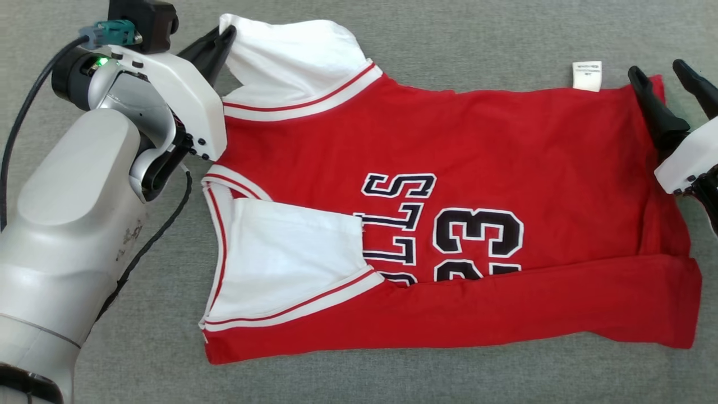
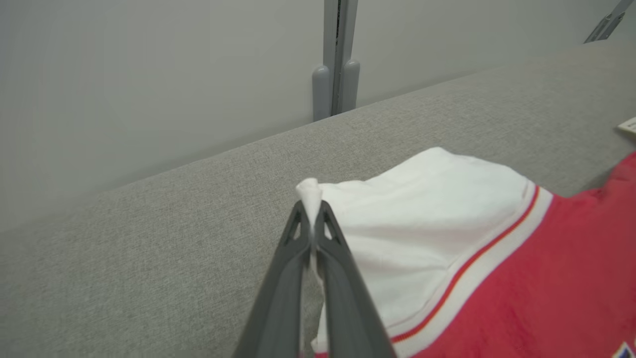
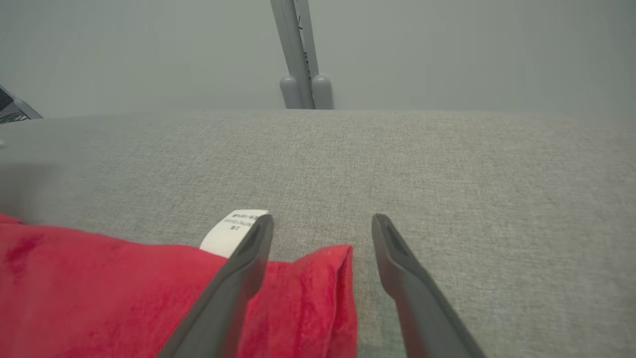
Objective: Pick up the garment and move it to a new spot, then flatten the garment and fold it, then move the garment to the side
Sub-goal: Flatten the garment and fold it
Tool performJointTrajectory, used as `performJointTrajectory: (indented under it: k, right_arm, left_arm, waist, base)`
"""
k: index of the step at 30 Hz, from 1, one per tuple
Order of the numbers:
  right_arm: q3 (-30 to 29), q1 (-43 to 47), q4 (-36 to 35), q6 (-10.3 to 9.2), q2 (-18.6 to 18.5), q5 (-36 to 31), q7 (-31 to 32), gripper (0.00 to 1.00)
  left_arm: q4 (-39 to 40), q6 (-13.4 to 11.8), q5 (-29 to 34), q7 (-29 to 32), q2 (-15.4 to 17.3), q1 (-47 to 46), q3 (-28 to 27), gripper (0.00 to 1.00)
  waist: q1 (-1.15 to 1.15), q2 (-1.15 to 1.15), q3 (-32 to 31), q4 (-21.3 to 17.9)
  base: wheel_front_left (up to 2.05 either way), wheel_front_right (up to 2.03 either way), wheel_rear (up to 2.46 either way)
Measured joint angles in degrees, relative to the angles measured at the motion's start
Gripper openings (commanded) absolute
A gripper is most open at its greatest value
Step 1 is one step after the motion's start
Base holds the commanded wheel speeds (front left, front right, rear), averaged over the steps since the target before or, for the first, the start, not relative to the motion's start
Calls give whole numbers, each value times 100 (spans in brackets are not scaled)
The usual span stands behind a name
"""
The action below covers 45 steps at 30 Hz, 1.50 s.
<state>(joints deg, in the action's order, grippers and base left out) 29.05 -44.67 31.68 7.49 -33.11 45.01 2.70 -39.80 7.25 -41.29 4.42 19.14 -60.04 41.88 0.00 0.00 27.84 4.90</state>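
**Fig.: Fold stage, far edge being taken up (head + wrist views).**

The garment (image 1: 449, 140), a red jersey w/ white sleeves, lay spread across the grey cloth table (image 1: 505, 33), collar end to the robot's left and hem to its right. Its near long edge was already turned up over the lower part of the chest print. The left gripper (image 2: 312, 206) was pinched tight on the corner of the far white sleeve (image 1: 291, 56). The right gripper (image 3: 323, 221) stood wide, fingers either side of the far hem corner, not yet closed.

Step, as judged: folding. Next move prob. calls for the right fingers to close on that corner, then both arms to lift evenly and carry the far edge toward the robot.

Writing: part of the print read "LLS" and no. "23", sideways in head view. Care tag (image 1: 587, 76) print too small to read.
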Motion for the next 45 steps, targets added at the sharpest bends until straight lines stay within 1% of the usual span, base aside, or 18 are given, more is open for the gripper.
performJointTrajectory:
  k: [7,12,13,14,22,26,31,37,38,39,41,45]
  right_arm:
    - [543,-287,388,0,-242,334,375,100]
    - [832,-441,525,0,-283,606,501,100]
    - [871,-468,549,0,-289,686,526,38]
    - [921,-485,557,0,-307,735,546,0]
    - [1204,-588,561,1,-394,1094,524,0]
    - [1285,-711,654,1,-482,1101,212,0]
    - [1403,-919,808,2,-495,1036,-244,0]
    - [1512,-1235,1090,7,-480,927,-690,0]
    - [1545,-1393,1227,7,-468,846,-883,0]
    - [1545,-1393,1227,7,-468,846,-883,0]
    - [1555,-1674,1518,8,-414,683,-1189,0]
    - [1596,-1952,1860,8,-253,499,-1458,0]
  left_arm:
    - [1,1,-20,-36,-45,50,58,0]
    - [-51,2,-56,-38,-41,49,88,0]
    - [-58,2,-59,-40,-41,49,89,0]
    - [-69,2,-64,-40,-38,49,90,0]
    - [-157,3,-103,-48,8,41,97,0]
    - [-204,-29,-101,-123,21,14,96,0]
    - [-285,-155,-73,-315,7,-39,58,0]
    - [-401,-359,-30,-731,-133,-250,-45,0]
    - [-482,-442,-20,-887,-204,-326,-93,0]
    - [-482,-442,-20,-887,-204,-326,-93,0]
    - [-638,-537,4,-1140,-305,-476,-146,0]
    - [-881,-652,37,-1523,-493,-662,-231,0]
  waist:
    - [0,0,26,90]
    - [0,0,35,77]
    - [0,0,34,72]
    - [0,0,32,68]
    - [0,0,40,33]
    - [0,0,61,25]
    - [0,0,97,27]
    - [0,0,153,56]
    - [0,0,183,64]
    - [0,0,183,64]
    - [0,0,217,80]
    - [0,0,231,116]
  base:
    - [0,0,0]
    - [0,0,0]
    - [0,0,0]
    - [0,0,0]
    - [0,0,0]
    - [0,0,0]
    - [0,0,0]
    - [0,0,0]
    - [0,0,0]
    - [0,0,0]
    - [0,0,0]
    - [0,0,0]
